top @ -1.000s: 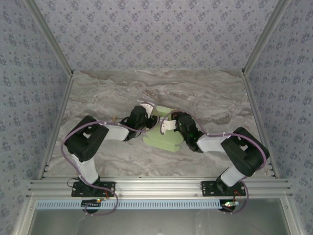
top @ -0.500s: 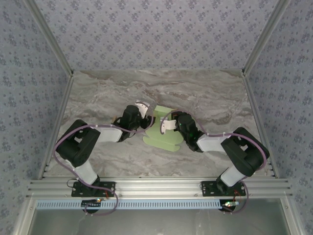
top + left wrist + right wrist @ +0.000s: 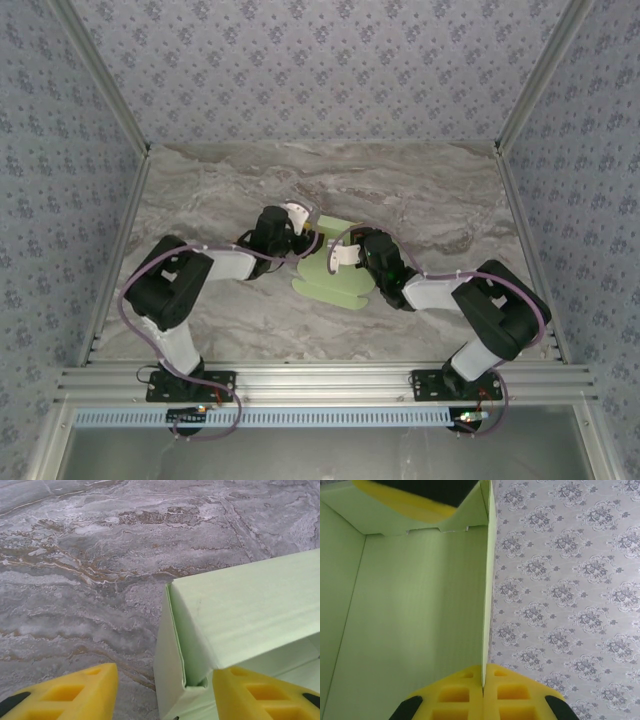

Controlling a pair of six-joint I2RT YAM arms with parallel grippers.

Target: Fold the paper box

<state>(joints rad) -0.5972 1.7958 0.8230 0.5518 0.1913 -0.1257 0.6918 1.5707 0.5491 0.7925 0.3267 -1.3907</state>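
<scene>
The right hand is clenched on the box. In its wrist view the two yellow pads are pressed together on a thin upright side of the pale green card, and the inside of the box is to the left of this side. The left hand is released. Its yellow fingers stand wide apart, and one corner of the box is between them. The one finger is well apart from the card, with bare counter under it. The other finger is just beside the long green side, but I cannot tell if it touches. From above, the box lies near the middle of the grey marbled counter, between the two hands. It is partly folded. A flat rounded flap lies on the counter toward the near edge, and the raised part is at the far end, where both hands meet it.
</scene>
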